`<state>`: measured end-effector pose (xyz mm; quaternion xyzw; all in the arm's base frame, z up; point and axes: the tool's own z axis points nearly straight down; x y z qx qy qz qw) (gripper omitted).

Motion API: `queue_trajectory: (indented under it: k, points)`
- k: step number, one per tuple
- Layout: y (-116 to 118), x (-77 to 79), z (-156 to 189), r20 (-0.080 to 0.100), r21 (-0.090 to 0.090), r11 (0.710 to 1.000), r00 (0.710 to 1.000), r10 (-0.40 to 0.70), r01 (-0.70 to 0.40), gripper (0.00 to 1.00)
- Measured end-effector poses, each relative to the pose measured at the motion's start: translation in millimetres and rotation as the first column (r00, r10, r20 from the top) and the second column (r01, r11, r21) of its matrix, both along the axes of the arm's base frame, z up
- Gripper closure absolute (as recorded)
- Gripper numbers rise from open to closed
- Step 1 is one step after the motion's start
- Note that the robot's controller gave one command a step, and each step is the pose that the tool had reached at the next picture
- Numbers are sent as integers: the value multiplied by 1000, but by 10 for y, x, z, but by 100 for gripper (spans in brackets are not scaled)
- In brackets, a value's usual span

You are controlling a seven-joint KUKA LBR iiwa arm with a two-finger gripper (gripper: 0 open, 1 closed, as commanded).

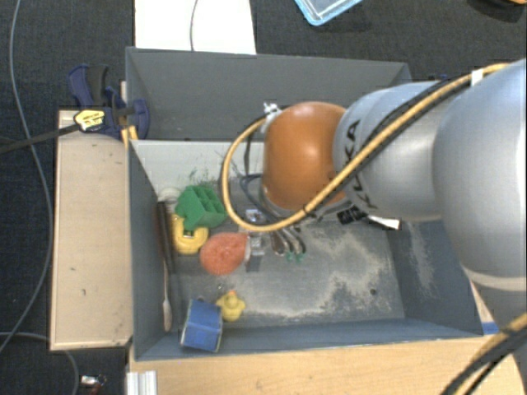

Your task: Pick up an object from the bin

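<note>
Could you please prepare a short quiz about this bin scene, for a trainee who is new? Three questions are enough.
1. True or false: the blue block and the small yellow piece lie side by side near the lower left corner of the bin in the view.
2. Which thing lies nearest the end effector? A the blue block; B the small yellow piece; C the orange-red round lump.
3. Complete: in the view, the green block lies ___ the lump (above or below).
Key: 1 true; 2 C; 3 above.
</note>
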<state>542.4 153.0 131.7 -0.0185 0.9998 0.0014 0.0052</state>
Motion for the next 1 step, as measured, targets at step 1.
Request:
queue_trajectory:
  k: [1]
  points:
    - [-11, 39, 761, -1, 0, 1000, 1000, -16, 16, 100]
